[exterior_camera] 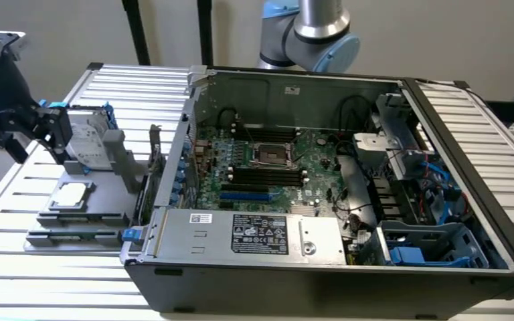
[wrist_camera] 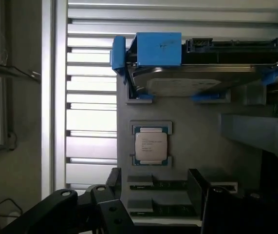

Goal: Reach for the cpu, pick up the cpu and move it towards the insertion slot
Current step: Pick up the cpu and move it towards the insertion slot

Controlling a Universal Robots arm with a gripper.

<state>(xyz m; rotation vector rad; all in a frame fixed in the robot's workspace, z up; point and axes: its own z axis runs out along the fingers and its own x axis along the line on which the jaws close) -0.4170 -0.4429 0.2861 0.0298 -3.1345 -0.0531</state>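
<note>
Here the cpu (wrist_camera: pixel 151 146) lies flat in its grey holder (wrist_camera: pixel 187 126) on the desk (exterior_camera: pixel 25 267), well apart from the insertion slot (exterior_camera: pixel 270 156), the gripper (wrist_camera: pixel 156 207) hovering with fingers apart; light, stiff and probably fragile, it seems best pinched by opposite edges.

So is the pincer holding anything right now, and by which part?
Nothing is held. The pincer is open, and the small square silver-topped cpu lies untouched in its grey holder.
</note>
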